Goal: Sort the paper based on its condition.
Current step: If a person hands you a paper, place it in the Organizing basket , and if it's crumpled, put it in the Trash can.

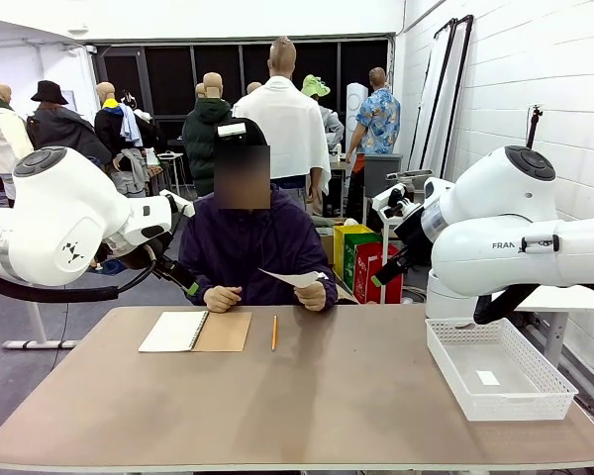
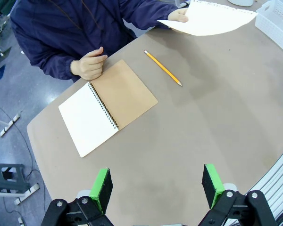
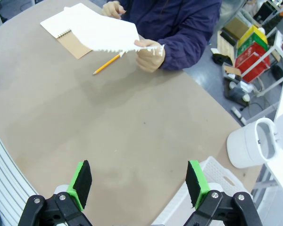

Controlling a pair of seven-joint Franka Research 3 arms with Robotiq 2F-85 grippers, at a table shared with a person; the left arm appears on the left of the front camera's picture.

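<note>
Thin white paper sheet (image 2: 212,19), held near-flat beyond the yellow pencil (image 2: 163,68), pointed its ragged edge toward the white lattice basket (image 2: 278,20); brown desk (image 2: 203,122) before the pencil lay open; left hand (image 2: 156,175) and right hand (image 3: 137,169) gaped wide.

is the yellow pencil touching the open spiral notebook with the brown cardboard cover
Apart. The left wrist view shows a strip of bare brown table between the yellow pencil and the open spiral notebook with the brown cardboard cover.

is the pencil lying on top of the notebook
No, the pencil lies on the bare table, apart from the notebook.
</note>
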